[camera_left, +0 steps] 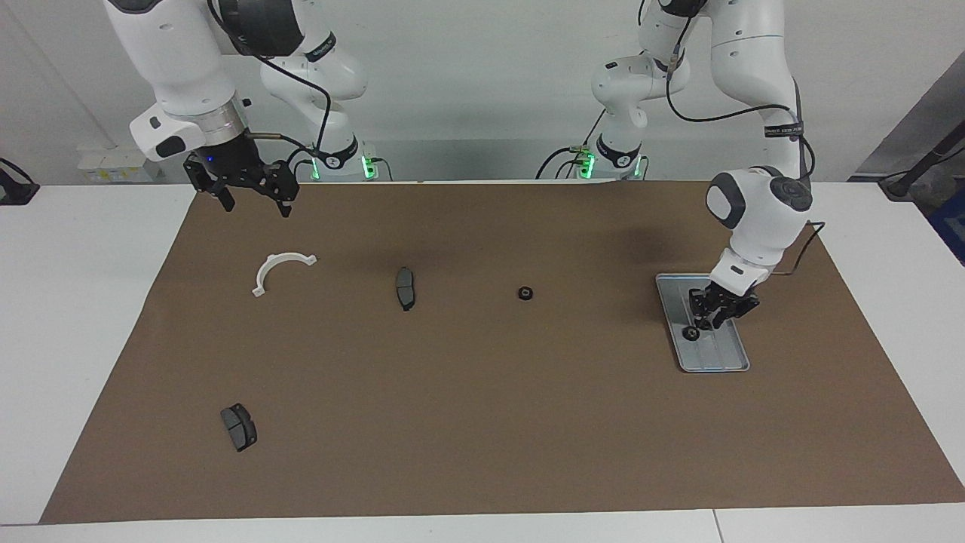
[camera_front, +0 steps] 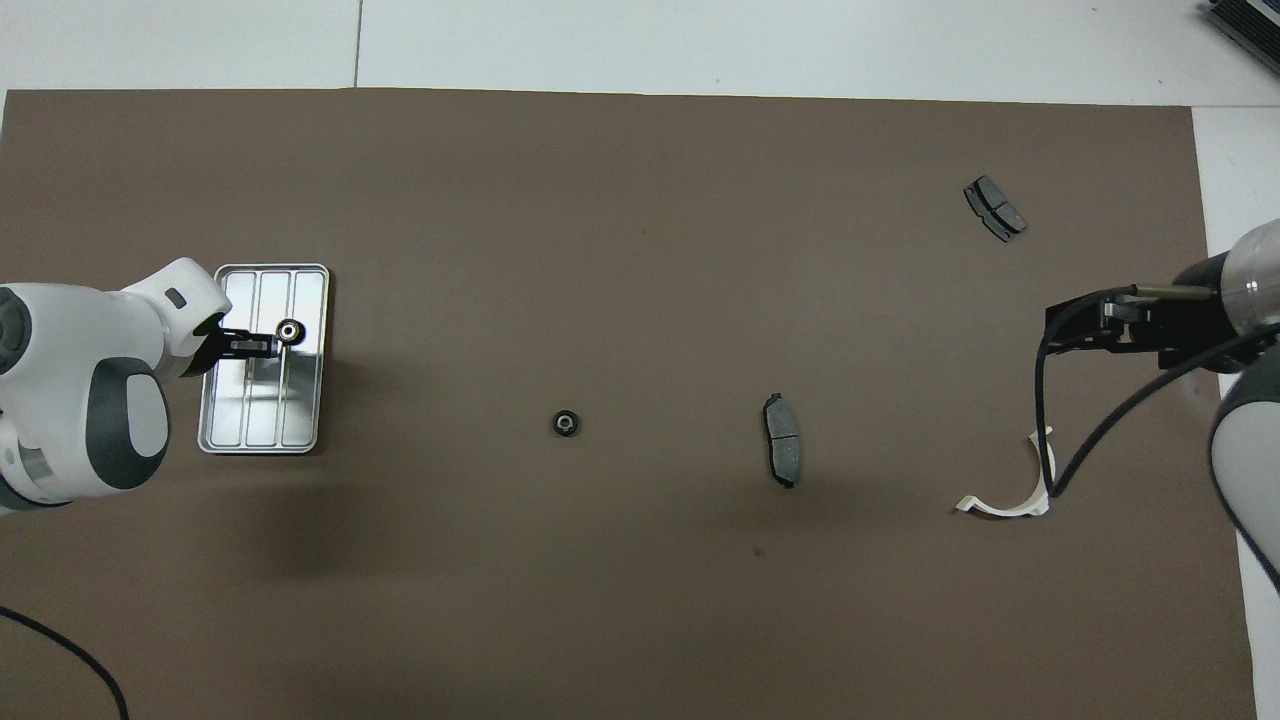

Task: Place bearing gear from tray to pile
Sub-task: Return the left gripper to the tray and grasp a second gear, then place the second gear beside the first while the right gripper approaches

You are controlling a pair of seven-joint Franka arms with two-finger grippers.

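1. The overhead view shows the bearing gear (camera_front: 289, 331) as a ring in the tray (camera_front: 262, 430), middle left of frame.
2. The left end effector (camera_left: 703, 326) is closing on it, reaching down.
3. The right end effector (camera_left: 252, 202) waits, fingers spread, upper left in the facing view.

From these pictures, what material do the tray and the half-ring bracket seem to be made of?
The tray looks like bare metal: silver-grey, with a mirror-like sheen along its ribs. The half-ring bracket looks like plastic, probably matte: plain white and thin, without glints.
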